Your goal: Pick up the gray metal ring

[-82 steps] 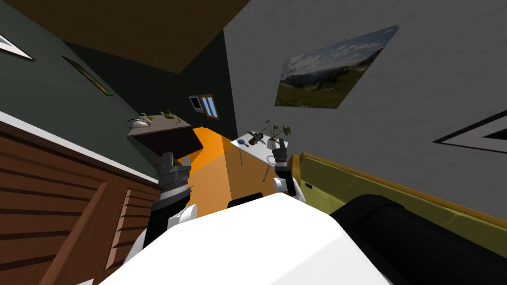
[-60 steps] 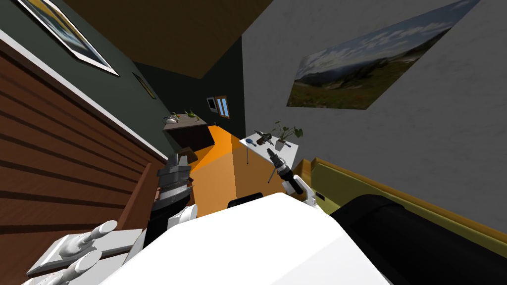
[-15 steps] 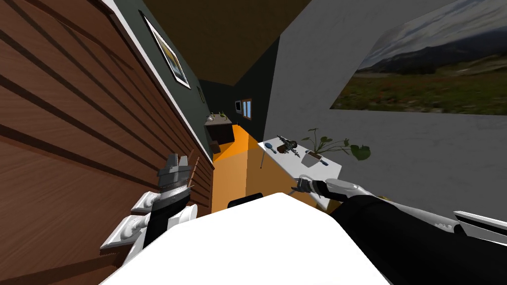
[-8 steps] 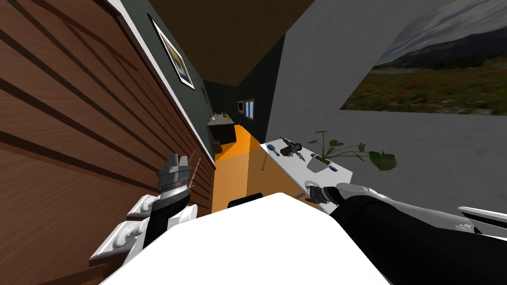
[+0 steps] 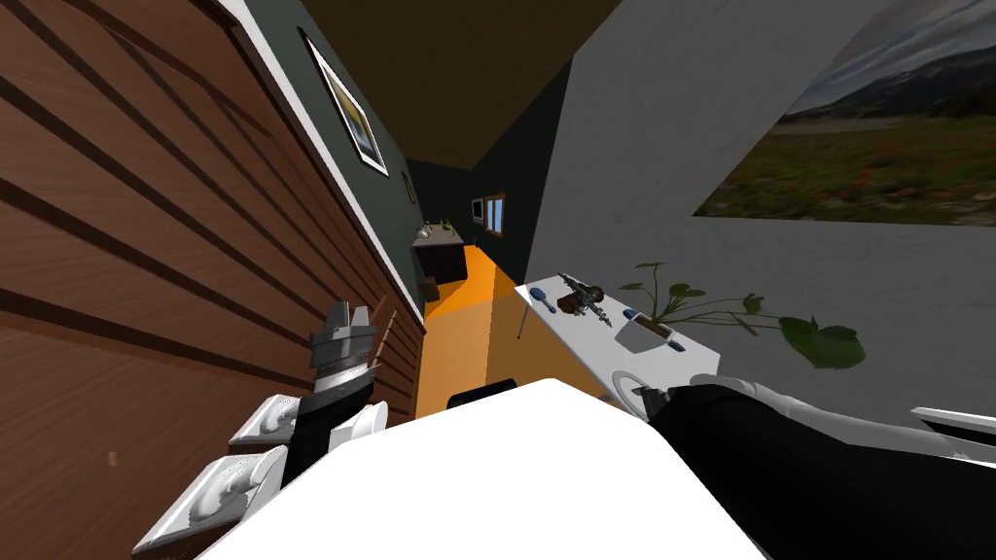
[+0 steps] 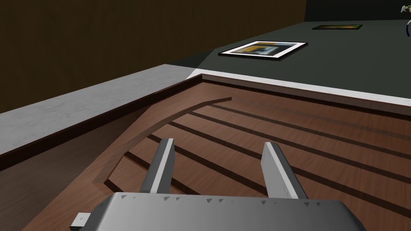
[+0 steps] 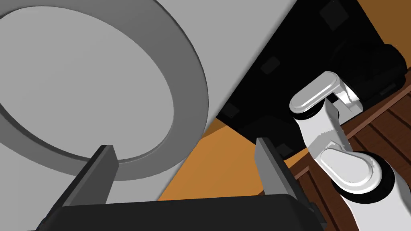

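So the flat gray metal ring (image 7: 188, 80) lies on the near end of the long white table (image 5: 593, 342), which runs up the right-of-centre part of the head view, and in that view the ring is low and right of centre, close to the table's edge. The right gripper (image 7: 184, 146) is right down on top of it with its fingers spread wide and nothing pinched. One finger (image 7: 105, 160) sits over the ring's band, while the other finger (image 7: 267, 158) hangs out past the table's edge above the orange floor (image 7: 200, 176), so a stretch of the band falls in the gap between them. Can't tell if any finger actually touches the ring. Further back on the table there's a small blue-handled brush (image 5: 548, 301), a dark tool-looking thing (image 5: 582, 297) and a leafy green plant in a white pot (image 5: 650, 336). The left gripper (image 6: 218, 143) is over at the lower left of centre in the head view, fingers apart and empty, pointing at a brown slatted wooden door with a pale grey wall next to it.
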Motion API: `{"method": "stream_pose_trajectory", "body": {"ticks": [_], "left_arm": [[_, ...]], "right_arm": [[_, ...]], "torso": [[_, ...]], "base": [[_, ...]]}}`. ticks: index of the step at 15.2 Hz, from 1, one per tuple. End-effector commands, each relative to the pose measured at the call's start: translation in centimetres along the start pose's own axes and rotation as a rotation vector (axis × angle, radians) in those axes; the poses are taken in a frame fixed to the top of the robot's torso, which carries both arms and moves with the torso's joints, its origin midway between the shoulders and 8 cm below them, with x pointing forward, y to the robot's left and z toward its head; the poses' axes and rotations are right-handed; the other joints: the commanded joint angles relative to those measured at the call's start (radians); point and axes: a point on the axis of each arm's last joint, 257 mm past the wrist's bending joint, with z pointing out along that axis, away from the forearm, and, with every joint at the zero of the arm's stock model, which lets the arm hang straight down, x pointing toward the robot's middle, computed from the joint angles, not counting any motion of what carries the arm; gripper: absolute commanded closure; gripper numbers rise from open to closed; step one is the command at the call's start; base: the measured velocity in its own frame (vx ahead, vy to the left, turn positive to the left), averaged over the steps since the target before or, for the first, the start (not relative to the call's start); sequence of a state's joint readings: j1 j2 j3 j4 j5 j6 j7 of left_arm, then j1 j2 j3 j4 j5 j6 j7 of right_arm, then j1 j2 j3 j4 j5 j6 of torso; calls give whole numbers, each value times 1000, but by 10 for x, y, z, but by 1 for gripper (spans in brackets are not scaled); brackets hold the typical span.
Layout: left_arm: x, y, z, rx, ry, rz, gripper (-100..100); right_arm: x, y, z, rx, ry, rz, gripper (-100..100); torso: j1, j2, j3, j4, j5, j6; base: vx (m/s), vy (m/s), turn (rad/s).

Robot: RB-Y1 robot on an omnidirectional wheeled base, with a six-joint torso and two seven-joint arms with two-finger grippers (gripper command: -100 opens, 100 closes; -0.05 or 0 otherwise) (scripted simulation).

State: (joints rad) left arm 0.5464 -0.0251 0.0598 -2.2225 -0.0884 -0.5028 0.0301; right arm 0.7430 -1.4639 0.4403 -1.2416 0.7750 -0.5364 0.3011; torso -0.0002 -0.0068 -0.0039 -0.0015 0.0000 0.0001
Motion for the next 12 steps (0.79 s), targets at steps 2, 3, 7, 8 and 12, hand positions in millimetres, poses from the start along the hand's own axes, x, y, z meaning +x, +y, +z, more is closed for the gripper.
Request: {"method": "stream_pose_trajectory", "body": {"ticks": [2, 3, 7, 8, 12], "left_arm": [[0, 0, 0, 0, 0, 0, 0], [0, 0, 0, 0, 0, 0, 0], [0, 0, 0, 0, 0, 0, 0], [0, 0, 0, 0, 0, 0, 0], [0, 0, 0, 0, 0, 0, 0]], "right_arm": [[39, 18, -5, -24, 79, -24, -100], [25, 11, -3, -15, 52, -15, -100], [35, 28, 15, -8, 52, 5, -100], [36, 33, 19, -7, 51, 11, -100], [35, 31, 16, -13, 51, 7, 100]], "torso": [[-1, -1, 0, 0, 0, 0], [-1, -1, 0, 0, 0, 0], [-1, 6, 3, 1, -1, 0], [-1, 7, 4, 2, -1, 0], [0, 7, 4, 2, 0, -1]], "base": [[108, -28, 57], [56, -14, 17], [-1, -24, 85], [-17, -27, 68], [-4, -6, 3]]}}
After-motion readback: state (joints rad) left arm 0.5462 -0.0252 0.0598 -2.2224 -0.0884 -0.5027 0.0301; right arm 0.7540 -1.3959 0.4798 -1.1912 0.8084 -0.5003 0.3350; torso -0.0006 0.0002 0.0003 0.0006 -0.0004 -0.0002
